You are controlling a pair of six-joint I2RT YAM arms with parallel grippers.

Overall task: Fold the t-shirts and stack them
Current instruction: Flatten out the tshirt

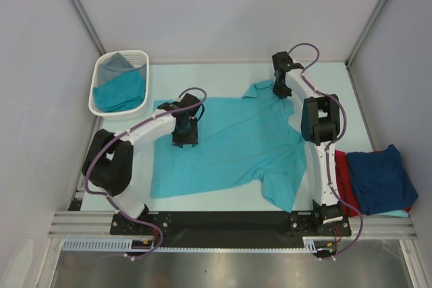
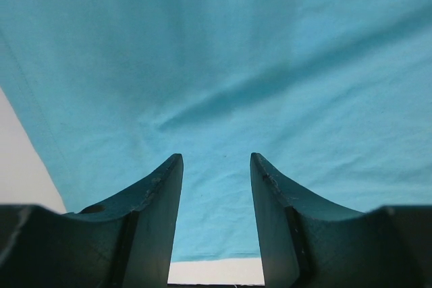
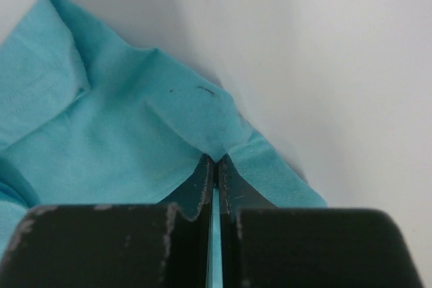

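Spread t-shirt [image 1: 229, 139]: plain teal. Navy shirt [image 1: 381, 177], red shirt [image 1: 343, 173]: plain. Basket [image 1: 125, 52]: white, slotted. Table [image 1: 202, 75]: pale green.

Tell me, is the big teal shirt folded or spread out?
Spread out: the teal t-shirt lies flat across the table, not doubled over.

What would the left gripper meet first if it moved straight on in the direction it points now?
The teal shirt. The left gripper points down at it with its jaws apart, and only cloth shows ahead of it. How near the cloth lies is hard to tell from these views.
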